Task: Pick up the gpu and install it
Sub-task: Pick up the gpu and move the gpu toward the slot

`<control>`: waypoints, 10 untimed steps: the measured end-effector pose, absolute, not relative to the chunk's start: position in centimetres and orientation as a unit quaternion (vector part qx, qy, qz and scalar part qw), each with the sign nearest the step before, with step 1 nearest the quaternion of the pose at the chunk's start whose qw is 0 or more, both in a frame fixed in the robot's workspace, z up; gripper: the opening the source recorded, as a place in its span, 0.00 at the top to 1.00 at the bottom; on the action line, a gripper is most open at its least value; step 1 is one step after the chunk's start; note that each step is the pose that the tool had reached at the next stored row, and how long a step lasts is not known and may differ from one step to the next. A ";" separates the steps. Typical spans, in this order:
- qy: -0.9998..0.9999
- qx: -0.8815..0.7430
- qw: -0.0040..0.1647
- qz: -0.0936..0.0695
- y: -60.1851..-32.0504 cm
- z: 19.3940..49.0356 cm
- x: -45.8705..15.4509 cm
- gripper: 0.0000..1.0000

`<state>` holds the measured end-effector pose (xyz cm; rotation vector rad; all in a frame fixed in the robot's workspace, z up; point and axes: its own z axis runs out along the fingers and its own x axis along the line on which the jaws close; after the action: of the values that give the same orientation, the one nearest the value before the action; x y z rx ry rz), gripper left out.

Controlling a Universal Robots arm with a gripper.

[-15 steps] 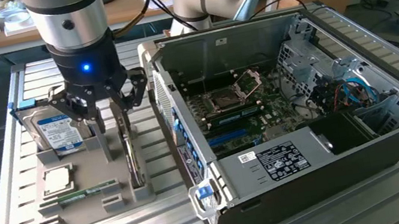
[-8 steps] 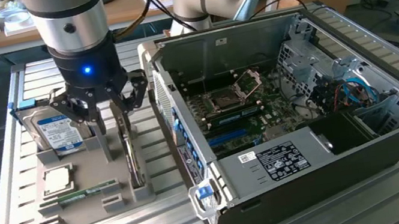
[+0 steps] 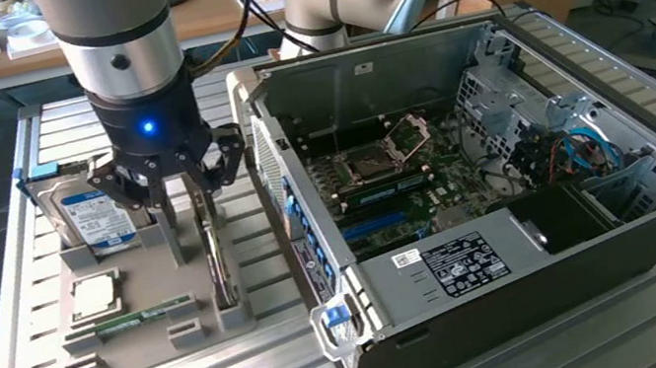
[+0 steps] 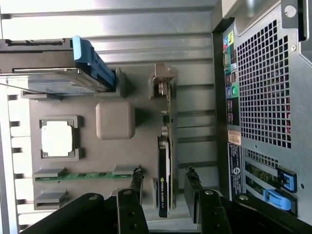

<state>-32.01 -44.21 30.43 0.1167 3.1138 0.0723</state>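
Gpu (image 4: pixel 165 151) on edge in the gray tray (image 4: pixel 97 151), between the tool's (image 4: pixel 164 178) parted fingers (image 4: pixel 137 181), clear of both.

Looking down on a grey parts tray (image 4: pixel 92 151). The gpu (image 4: pixel 165 146) stands on edge in its slot, its silvery bracket at the end away from the gripper (image 4: pixel 164 171). The 2 dark fingers (image 4: pixel 138 178) are spread apart, 1 on each side of the card, neither touching it. The tray also holds a blue-edged hard drive (image 4: pixel 53 73), a square processor chip (image 4: pixel 57 138) and a green memory stick (image 4: pixel 85 175). The computer case (image 4: pixel 263 97), with its perforated rear panel, sits beside the tray.
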 end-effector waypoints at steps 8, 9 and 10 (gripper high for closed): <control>0.999 0.037 0.012 0.023 -44.2 29.1 -32.0 0.53; 0.999 0.037 0.012 0.023 -44.2 29.0 -32.0 0.53; 0.999 0.037 0.012 0.023 -44.2 28.8 -32.0 0.53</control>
<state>-32.01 -44.21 28.82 0.1166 3.1137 0.0724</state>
